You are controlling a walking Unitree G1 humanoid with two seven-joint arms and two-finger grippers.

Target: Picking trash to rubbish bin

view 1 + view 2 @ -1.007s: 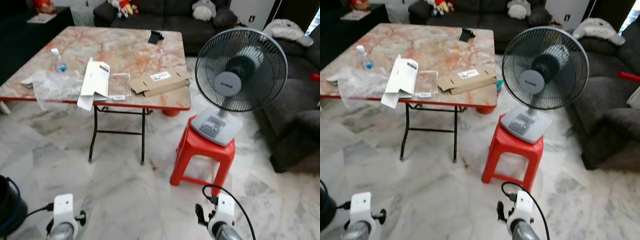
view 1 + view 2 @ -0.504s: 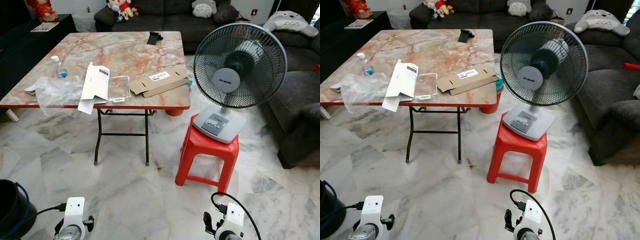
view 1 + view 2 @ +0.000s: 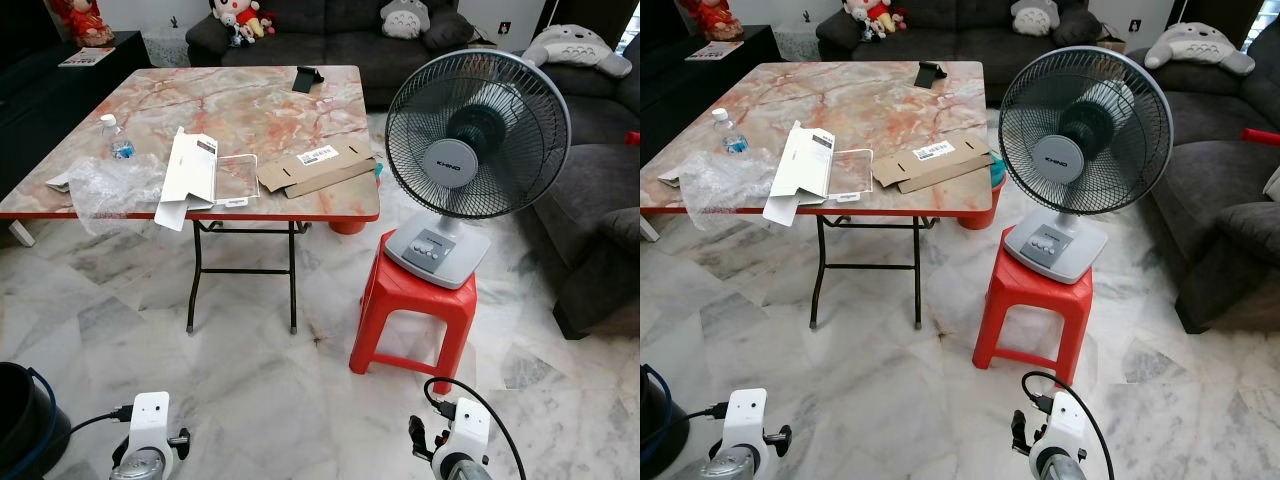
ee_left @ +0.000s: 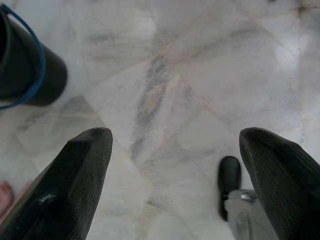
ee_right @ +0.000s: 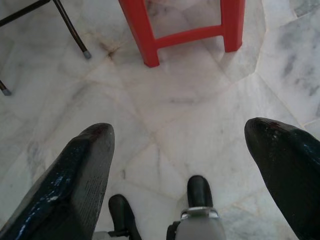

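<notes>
The grey pedestal fan (image 3: 478, 135) on the red plastic stool (image 3: 414, 322) reads "KHIND". The flattened brown cardboard box (image 3: 317, 170), white carton (image 3: 190, 167) and crumpled clear plastic bag (image 3: 112, 185) lie near the marble-patterned table's (image 3: 250, 95) front edge, open marble floor (image 3: 880, 380) before it. My left hand (image 4: 175, 185) and right hand (image 5: 177, 170) hang low, fingers spread wide, the black rubbish bin (image 4: 25, 65) near my left.

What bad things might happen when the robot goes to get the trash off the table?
1. The fan sits on a small red stool right beside the table; a bump could tip it over.
2. The white box and plastic wrap overhang the table's near edge and might slide off when grabbed.
3. The bottle stands next to the wrap, so pulling the wrap could knock it down.
</notes>
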